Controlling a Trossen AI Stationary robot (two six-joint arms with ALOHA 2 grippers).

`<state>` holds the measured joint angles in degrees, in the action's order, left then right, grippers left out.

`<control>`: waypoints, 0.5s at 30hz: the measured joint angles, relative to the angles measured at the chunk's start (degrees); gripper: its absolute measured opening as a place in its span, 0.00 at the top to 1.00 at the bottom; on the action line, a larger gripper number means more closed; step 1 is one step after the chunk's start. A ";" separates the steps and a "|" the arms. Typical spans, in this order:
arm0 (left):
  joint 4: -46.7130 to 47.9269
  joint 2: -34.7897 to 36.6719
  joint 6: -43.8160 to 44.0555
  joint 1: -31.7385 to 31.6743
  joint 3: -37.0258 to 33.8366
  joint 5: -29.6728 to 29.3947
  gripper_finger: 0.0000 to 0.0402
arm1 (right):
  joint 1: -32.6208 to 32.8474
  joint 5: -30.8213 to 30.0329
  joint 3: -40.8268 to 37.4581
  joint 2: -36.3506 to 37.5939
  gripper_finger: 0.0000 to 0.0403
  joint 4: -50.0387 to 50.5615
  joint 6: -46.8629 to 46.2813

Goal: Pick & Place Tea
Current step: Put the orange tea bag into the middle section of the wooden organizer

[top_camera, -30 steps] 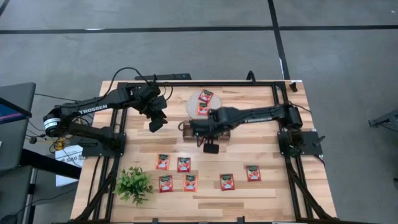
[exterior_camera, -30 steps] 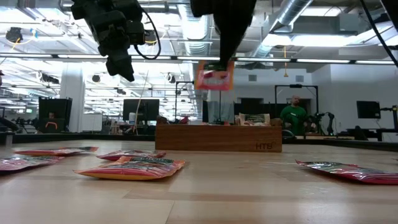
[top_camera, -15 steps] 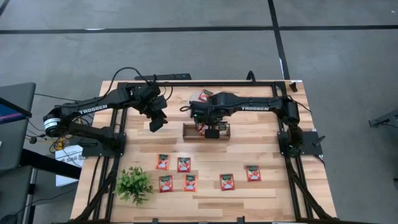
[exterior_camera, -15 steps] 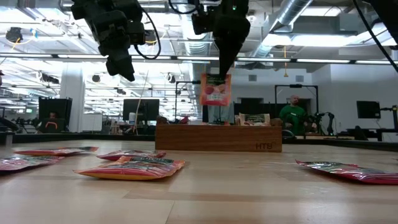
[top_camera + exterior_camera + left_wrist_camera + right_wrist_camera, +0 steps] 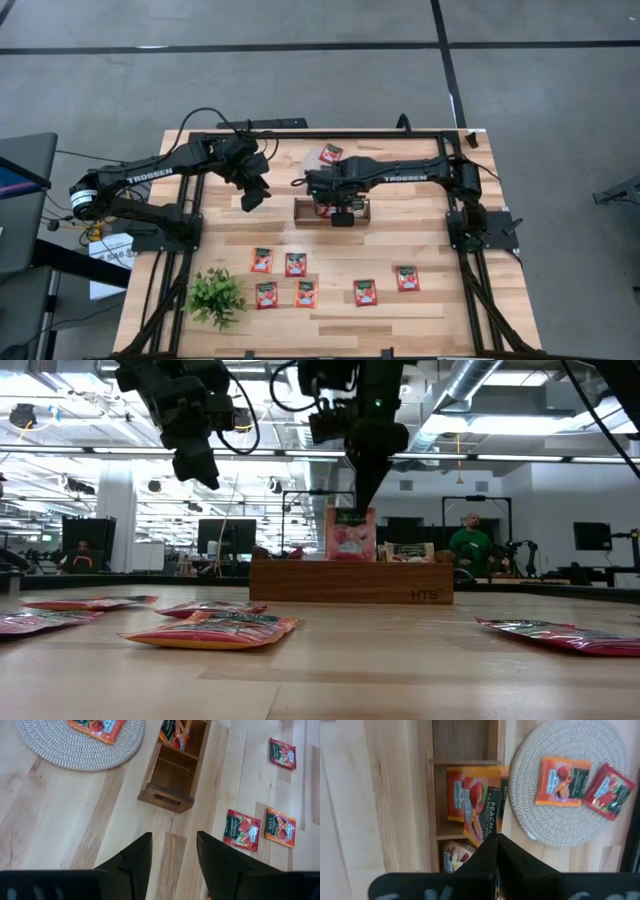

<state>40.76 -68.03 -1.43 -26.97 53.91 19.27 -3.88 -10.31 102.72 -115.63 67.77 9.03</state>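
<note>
A red-orange tea sachet hangs from my right gripper, which is shut on it above the long wooden tray. The sachet hangs over the tray's middle compartment, where another sachet stands; a third sits in the neighbouring compartment. Two sachets lie flat on the round woven mat. Several more sachets lie flat on the table's near half. My left gripper hangs open and holds nothing, up in the air left of the tray. My right gripper pinches the sachet's top edge between its two fingers, coming from above and pointing down. The sachet hangs upright below the fingers, its lower edge about level with the tray's rim. I cannot tell whether it touches the tray.
A small green plant stands near the table's front left corner. The black frame rails run along the far edge and both sides. Bare wood lies between the tray and the rows of sachets.
My right gripper has carried the sachet from just in front of the tray toward the table's far edge and downward, rolling a little. The sachet was tilted and high; now it hangs upright with its lower edge at the tray's rim.
</note>
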 joint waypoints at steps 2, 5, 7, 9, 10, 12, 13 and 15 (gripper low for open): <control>-0.24 -0.01 0.00 0.00 0.00 0.00 0.63 | -0.02 0.00 -1.32 0.00 1.00 -1.13 0.03; -0.52 0.00 0.00 -0.01 0.00 0.00 0.63 | -0.02 -0.16 -2.76 0.00 1.00 -2.46 -0.25; -0.64 0.00 -0.02 -0.01 0.00 0.00 0.63 | 0.00 -0.20 -2.78 0.00 1.00 -2.51 -0.41; -0.64 0.00 -0.02 0.00 0.00 0.00 0.63 | 0.00 -0.22 -2.77 0.00 1.00 -3.04 -0.39; -0.64 0.00 -0.02 -0.02 0.00 0.00 0.63 | 0.00 -0.22 -2.78 0.00 1.00 -3.45 -0.35; -0.64 0.00 -0.02 0.00 0.00 0.00 0.63 | -0.02 -0.22 -2.75 0.00 1.00 -3.93 -0.01; -0.64 -0.01 -0.02 -0.01 0.00 0.01 0.63 | -0.02 -0.21 -2.75 0.00 1.00 -3.99 0.01; -0.64 0.00 -0.02 -0.02 0.00 0.00 0.63 | 0.00 -0.20 -2.75 0.00 1.00 -3.98 0.07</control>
<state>40.12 -68.03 -1.45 -26.98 53.91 19.27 -3.88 -10.50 99.96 -115.63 63.79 9.10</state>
